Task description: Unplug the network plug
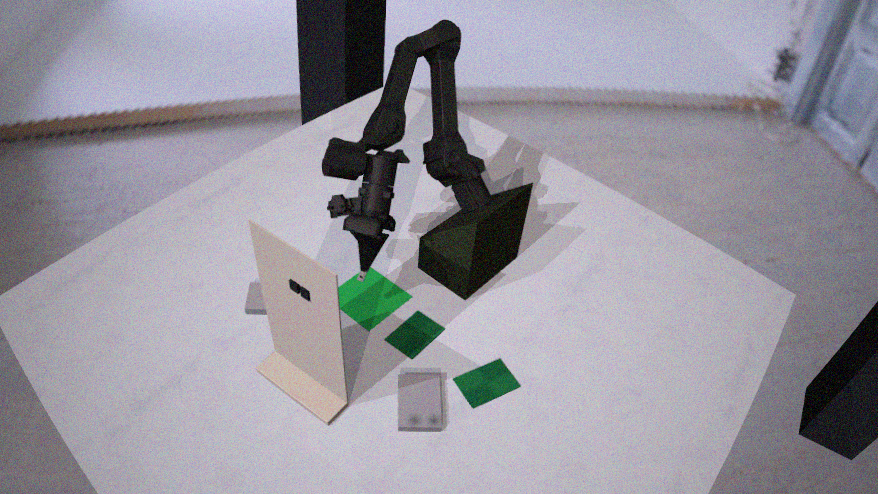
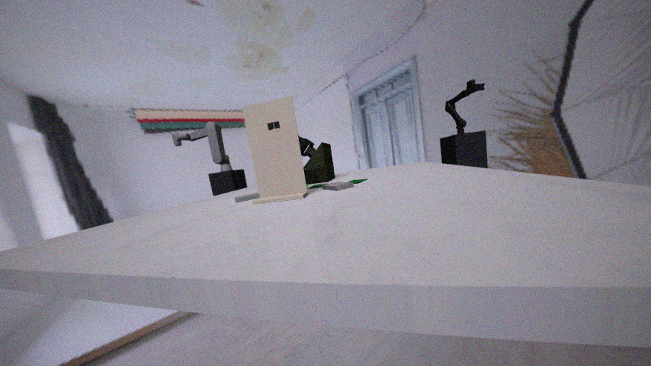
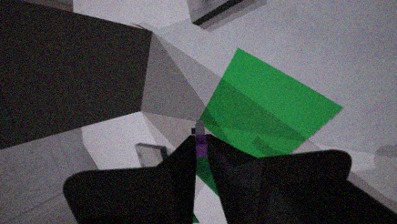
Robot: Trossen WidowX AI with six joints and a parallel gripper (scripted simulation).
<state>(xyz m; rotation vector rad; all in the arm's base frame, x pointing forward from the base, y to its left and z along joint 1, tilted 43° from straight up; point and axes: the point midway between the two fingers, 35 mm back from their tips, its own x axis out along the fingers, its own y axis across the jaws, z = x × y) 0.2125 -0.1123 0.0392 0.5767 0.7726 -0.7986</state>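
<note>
My gripper points down over the far edge of the bright green marked square, behind the upright beige panel. It is shut on the small network plug, which shows grey and purple between the fingertips in the wrist view, above the green square. In the top view the plug is a tiny pale speck at the fingertips, just above the square. The panel's two dark sockets show on its front face. In the exterior view the panel hides most of the arm.
Two darker green squares and a flat grey block lie right of the panel. Another grey block lies behind the panel. The arm's dark base stands behind the squares. A dark box is at the far right.
</note>
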